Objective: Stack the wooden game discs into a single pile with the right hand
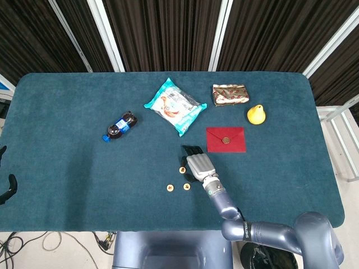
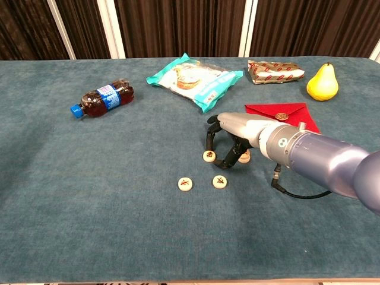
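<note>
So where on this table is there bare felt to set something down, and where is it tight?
Bare felt runs along the table on its left side, below and left of the cola bottle, and along the right edge beyond the pear. It is crowded around the right robot hand, which arches over the wooden discs, with the red envelope just behind.

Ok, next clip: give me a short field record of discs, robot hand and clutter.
discs: five; two side by side, one by the fingertips, two stacked, partly hidden behind the fingers
right robot hand: arched over the far three discs, fingertips down, grasp unclear
left robot hand: only dark tips at the table edge
clutter: bottle, snack bag, pear, red envelope, wrapped packet
</note>
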